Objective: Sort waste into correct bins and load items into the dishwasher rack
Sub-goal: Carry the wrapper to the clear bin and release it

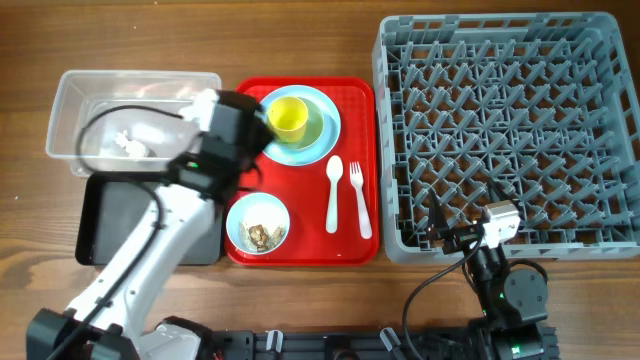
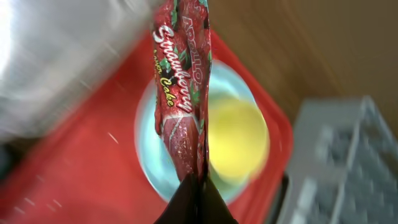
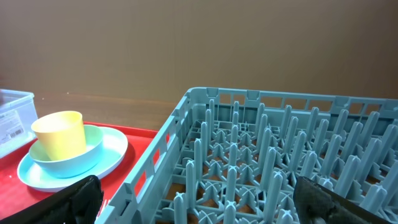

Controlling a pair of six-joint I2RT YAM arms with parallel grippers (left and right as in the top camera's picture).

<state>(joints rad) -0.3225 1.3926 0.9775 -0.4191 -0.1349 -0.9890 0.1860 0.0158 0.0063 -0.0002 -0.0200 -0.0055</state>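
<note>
The large square grey plastic dishwasher rack (image 1: 510,130) is set at the right of the table, just beside the red rectangular plastic tray (image 1: 300,252). At the rack's near left corner the right gripper (image 3: 205,202) is held with its black fingers (image 3: 84,196) spread wide apart; nothing is gripped between them.

A clear rectangular plastic tub (image 1: 75,110) is placed left of the red tray, with crumpled white tissue bits (image 1: 128,143) inside it. A shallow black rectangular tray (image 1: 110,225) lies just in front of the tub.

On the red tray, a round light blue plate (image 1: 310,150) is seen at the far end. It carries a pale green bowl (image 1: 322,118) in which a yellow cup (image 1: 288,117) is stood upright. A small light blue bowl (image 1: 258,222) holding brownish crumbly food scraps (image 1: 262,234) is at the near end. A white plastic spoon (image 1: 334,192) and a white plastic fork (image 1: 360,200) are laid side by side to its right, their heads pointing away from the robot.

The left gripper (image 2: 196,183) is positioned over the plate's left edge, its fingers pressed together on one end of the red printed snack wrapper (image 2: 183,106). In the left wrist view the wrapper's long axis is seen running straight out from the fingertips, across the plate beside the cup. Whether its free end touches the plate cannot be told.
</note>
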